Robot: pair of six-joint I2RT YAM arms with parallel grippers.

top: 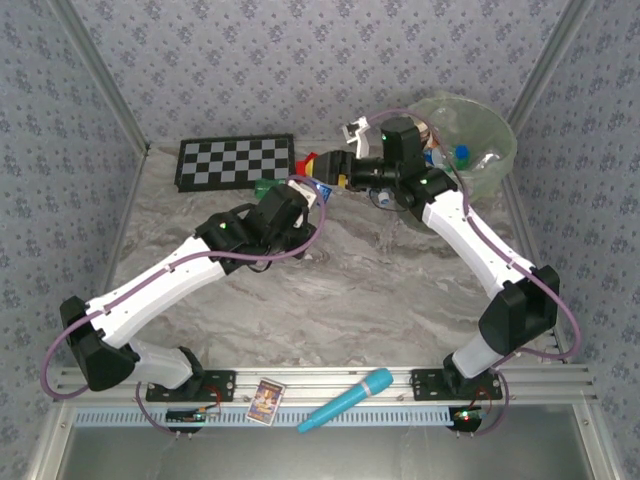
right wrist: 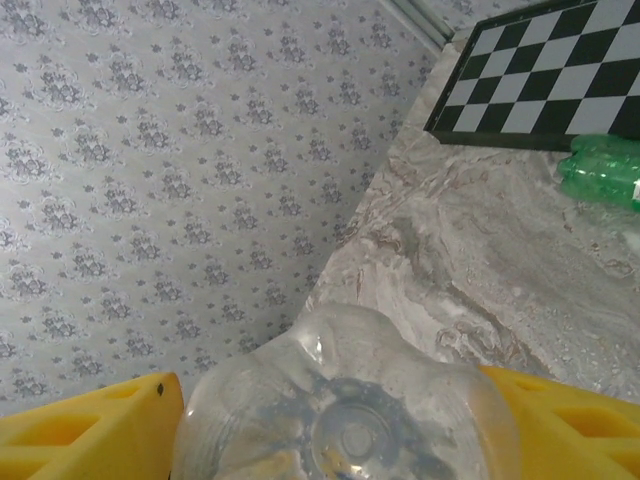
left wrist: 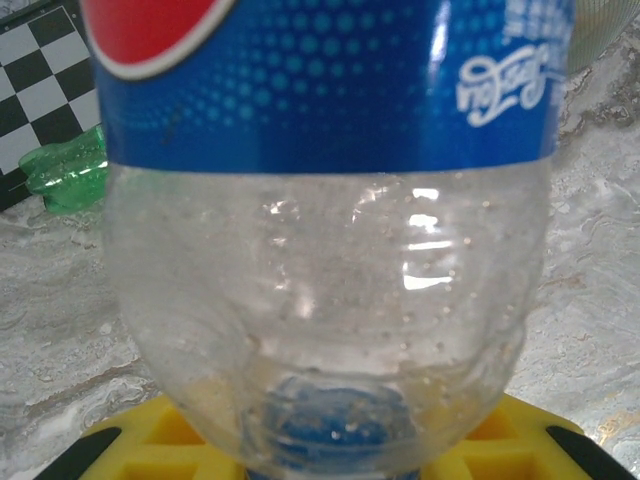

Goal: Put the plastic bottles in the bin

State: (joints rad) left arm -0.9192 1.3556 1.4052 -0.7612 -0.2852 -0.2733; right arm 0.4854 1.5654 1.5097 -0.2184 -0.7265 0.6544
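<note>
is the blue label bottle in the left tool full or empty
Empty. The blue-label bottle shows no liquid through its clear wall, only small droplets clinging to it.

Blue-label bottle cropped at top edge; green bottle cut by right edge; bin contents indistinct.

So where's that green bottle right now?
In the top view, the green bottle lies on the marble table, towards the back and left of centre. It sits right at the near right corner of the checkerboard.
</note>
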